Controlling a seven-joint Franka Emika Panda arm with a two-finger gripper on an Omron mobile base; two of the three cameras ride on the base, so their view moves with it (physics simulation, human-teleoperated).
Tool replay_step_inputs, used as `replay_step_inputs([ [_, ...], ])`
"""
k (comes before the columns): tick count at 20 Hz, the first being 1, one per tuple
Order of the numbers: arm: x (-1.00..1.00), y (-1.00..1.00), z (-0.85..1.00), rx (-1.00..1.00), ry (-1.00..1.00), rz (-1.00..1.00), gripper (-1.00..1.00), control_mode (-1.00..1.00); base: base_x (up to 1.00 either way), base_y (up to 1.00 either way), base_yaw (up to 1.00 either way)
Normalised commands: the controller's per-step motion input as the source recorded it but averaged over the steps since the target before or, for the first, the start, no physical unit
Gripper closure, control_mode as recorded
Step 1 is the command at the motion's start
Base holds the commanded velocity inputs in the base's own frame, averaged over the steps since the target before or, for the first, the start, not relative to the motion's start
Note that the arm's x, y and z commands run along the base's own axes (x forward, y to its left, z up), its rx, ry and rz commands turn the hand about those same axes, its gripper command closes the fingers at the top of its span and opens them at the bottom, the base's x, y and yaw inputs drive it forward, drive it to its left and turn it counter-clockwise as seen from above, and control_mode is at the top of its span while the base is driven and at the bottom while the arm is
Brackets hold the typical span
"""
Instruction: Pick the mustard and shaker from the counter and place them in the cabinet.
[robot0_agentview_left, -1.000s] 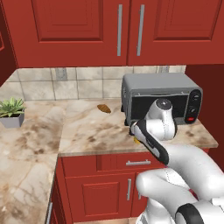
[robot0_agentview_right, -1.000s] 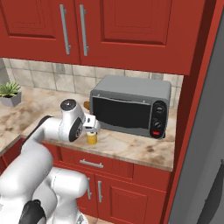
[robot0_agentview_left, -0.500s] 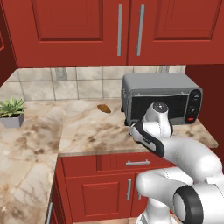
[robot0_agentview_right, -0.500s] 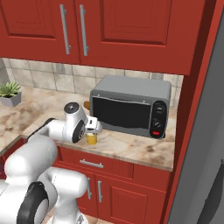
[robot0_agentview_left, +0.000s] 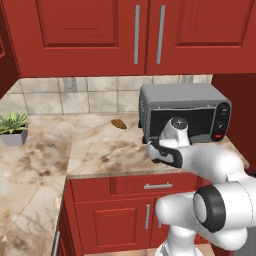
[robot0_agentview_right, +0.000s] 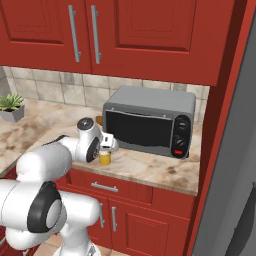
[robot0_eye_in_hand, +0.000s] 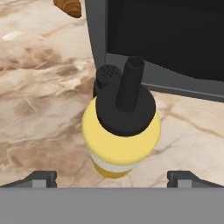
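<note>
The mustard (robot0_eye_in_hand: 124, 131), a yellow bottle with a dark pointed cap, stands upright on the marbled counter (robot0_eye_in_hand: 39, 100) just in front of the toaster oven. The small black shaker (robot0_eye_in_hand: 107, 76) stands right behind it, touching or nearly touching. My gripper (robot0_eye_in_hand: 113, 177) hangs above the mustard, open, with a fingertip (robot0_eye_in_hand: 41, 177) out on each side and nothing held. From the right base, the mustard (robot0_agentview_right: 104, 158) shows beneath the gripper (robot0_agentview_right: 108, 144) on the counter (robot0_agentview_right: 150, 167). From the left base, my hand (robot0_agentview_left: 172, 135) covers both things. The cabinet is in view.
A grey toaster oven (robot0_agentview_left: 182, 112) (robot0_agentview_right: 150, 122) stands close behind the mustard. A brown lump (robot0_agentview_left: 119, 123) (robot0_eye_in_hand: 70, 6) lies to its left. A potted plant (robot0_agentview_left: 14, 127) sits far left. Closed red wall doors (robot0_agentview_left: 145, 35) hang overhead. A dark tall unit (robot0_agentview_right: 235, 175) bounds the right.
The hand has shifted only slightly over the mustard, while the arm's elbow has swung higher. The jaws have stayed open.
</note>
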Motion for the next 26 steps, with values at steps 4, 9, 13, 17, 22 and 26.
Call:
replay_step_inputs([
  [4,0.28,0.0,-0.12,0.0,0.0,0.0,-1.0,-1.0,0.0,0.0,0.0],
  [9,0.24,0.0,-0.11,0.0,0.0,0.0,-1.0,-1.0,0.0,0.0,0.0],
  [13,0.18,0.0,-0.09,0.0,0.0,0.0,-1.0,-1.0,0.0,0.0,0.0],
  [17,0.22,0.0,-0.1,0.0,0.0,0.0,1.0,-1.0,0.0,0.0,0.0],
  [22,0.07,0.0,-0.09,0.0,0.0,0.0,1.0,-1.0,0.0,0.0,0.0],
  [26,-0.06,0.0,-0.04,0.0,-0.01,0.0,1.0,-1.0,0.0,0.0,0.0],
])
